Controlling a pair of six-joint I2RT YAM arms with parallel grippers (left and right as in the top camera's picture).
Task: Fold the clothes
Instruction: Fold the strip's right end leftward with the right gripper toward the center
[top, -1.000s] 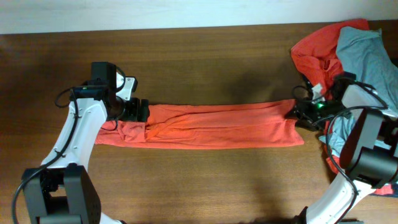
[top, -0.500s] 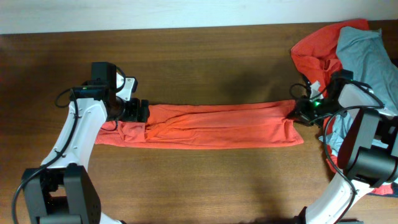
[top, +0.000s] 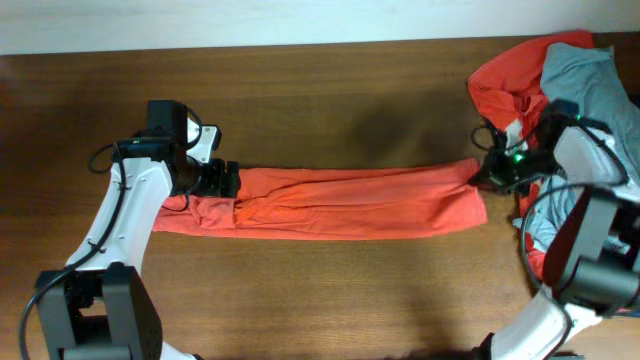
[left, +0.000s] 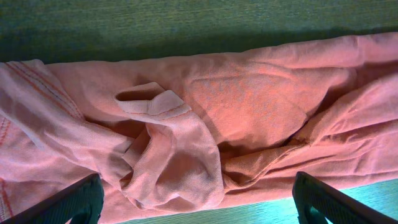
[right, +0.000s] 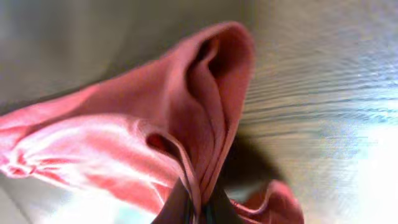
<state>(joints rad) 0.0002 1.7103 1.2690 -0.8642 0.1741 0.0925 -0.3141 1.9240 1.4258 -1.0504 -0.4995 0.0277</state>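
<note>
An orange-red T-shirt (top: 350, 200), folded into a long narrow strip, lies across the middle of the table. My left gripper (top: 228, 180) is open over its left end. In the left wrist view its fingers (left: 74, 202) stand wide apart on either side of the bunched cloth (left: 186, 124). My right gripper (top: 487, 172) is shut on the strip's right end. The right wrist view shows a fold of the shirt (right: 186, 112) pinched between the closed fingertips (right: 198, 208) and lifted slightly off the wood.
A heap of other clothes sits at the back right: an orange-red T-shirt (top: 505, 85) with a grey-blue T-shirt (top: 590, 80) on top, spilling down behind the right arm. Bare wooden table (top: 330, 300) lies in front of and behind the strip.
The right gripper has closed on the shirt's right end and drawn that end slightly up. The left arm has not moved.
</note>
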